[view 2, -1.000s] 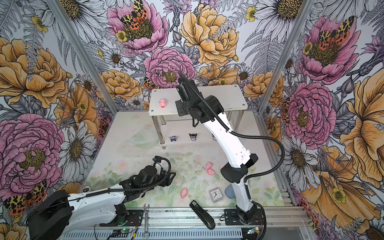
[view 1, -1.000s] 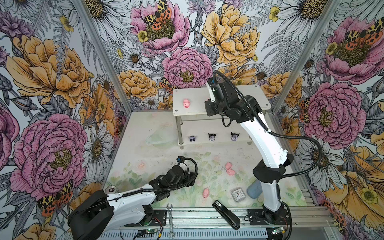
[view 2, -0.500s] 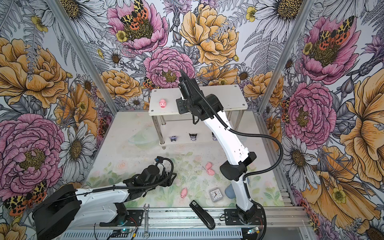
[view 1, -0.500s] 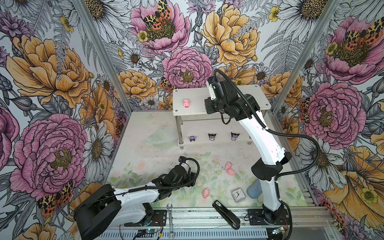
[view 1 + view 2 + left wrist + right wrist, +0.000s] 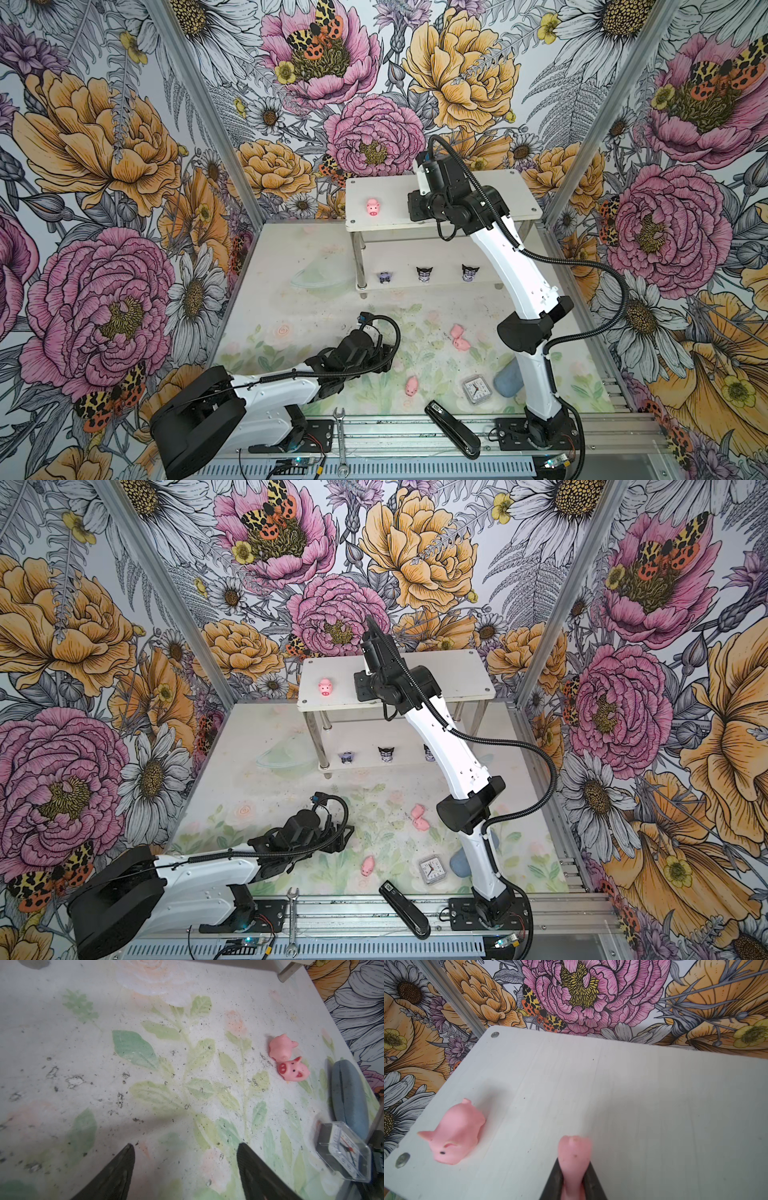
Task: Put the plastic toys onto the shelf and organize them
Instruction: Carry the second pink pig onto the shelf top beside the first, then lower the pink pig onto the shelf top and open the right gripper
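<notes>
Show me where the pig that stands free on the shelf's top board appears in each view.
In a top view: the pig stands on the left part of the top board of the shelf.
In a top view: the same place.
Left wrist: not in it.
Right wrist: between a corner screw and a second pig, at.
Shared landmark: the orange moth on the wall behind the shelf.

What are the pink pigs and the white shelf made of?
The pink pigs: probably soft rubbery plastic, matte; the held pig looks squeezed narrow in the right gripper. The shelf: white board with faint grain streaks, matte; legs shiny metal.
</notes>
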